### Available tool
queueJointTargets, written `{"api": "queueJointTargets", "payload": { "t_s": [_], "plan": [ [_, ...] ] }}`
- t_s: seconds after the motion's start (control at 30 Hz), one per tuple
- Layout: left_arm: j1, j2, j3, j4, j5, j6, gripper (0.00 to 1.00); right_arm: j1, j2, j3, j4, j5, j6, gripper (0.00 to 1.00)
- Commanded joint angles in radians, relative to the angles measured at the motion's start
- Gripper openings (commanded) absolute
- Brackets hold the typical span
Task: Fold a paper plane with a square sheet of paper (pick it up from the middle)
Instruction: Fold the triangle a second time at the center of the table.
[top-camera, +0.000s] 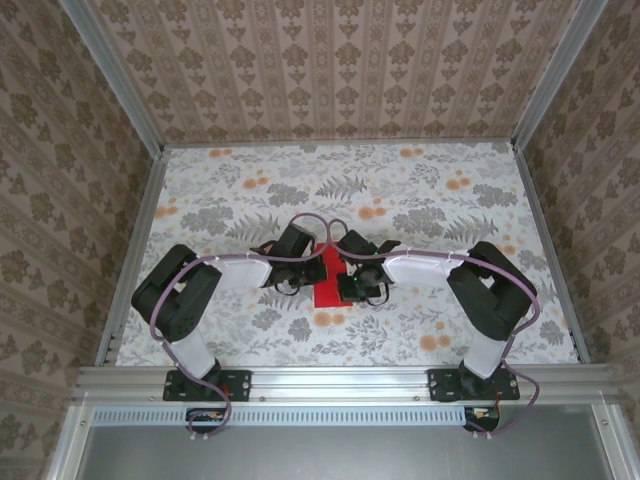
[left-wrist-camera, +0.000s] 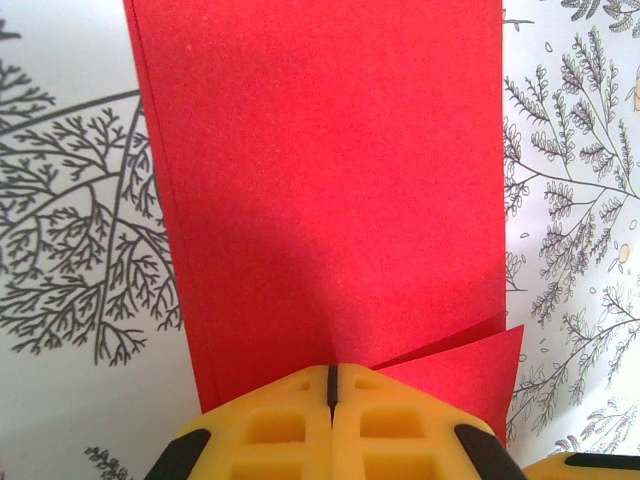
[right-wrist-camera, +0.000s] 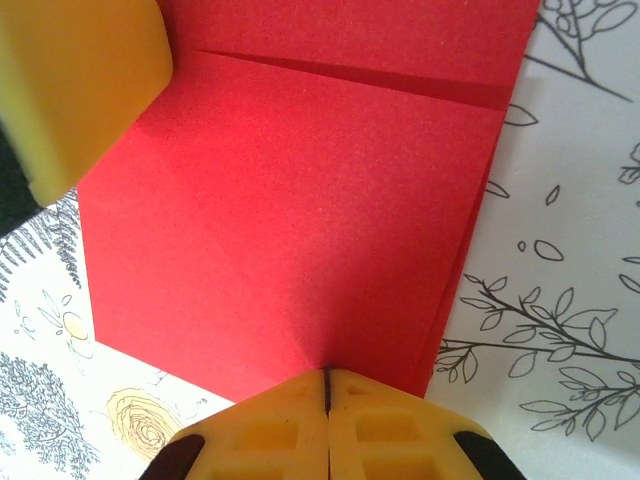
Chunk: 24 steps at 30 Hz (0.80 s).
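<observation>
Sliding under uneven pressure is the main risk: the square sheet of paper, lying in folded layers at the middle of the table, could be skewed and its crease spoiled if 1 tip is dragged. Both arms are bent inward with wrists lowered. The left gripper and right gripper are clamped shut, tips apparently pressed onto the paper from left and right.

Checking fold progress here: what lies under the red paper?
Its own red layers show beneath the top of the square sheet of paper at its right edge in the right wrist view, and the floral table cover shows around it. Anything directly beneath is covered.
</observation>
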Motion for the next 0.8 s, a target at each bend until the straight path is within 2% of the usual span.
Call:
{"api": "queueJointTargets", "payload": {
  "t_s": [0.0,0.3,0.5,0.77],
  "plan": [
    [0.005,0.084,-0.039,-0.173,-0.135,-0.004,0.03,-0.018,-0.021,-0.058,-0.051,0.007,-0.020,0.07],
    [0.005,0.092,-0.036,-0.169,-0.128,0.003,0.03,-0.078,-0.123,-0.193,0.049,-0.100,-0.021,0.08],
    [0.005,0.093,-0.033,-0.149,-0.106,0.008,0.03,-0.096,-0.222,-0.186,0.120,-0.166,-0.022,0.09],
    [0.004,0.088,-0.030,-0.137,-0.090,0.014,0.03,-0.085,-0.108,-0.095,0.189,-0.236,0.013,0.08]
  ]
}}
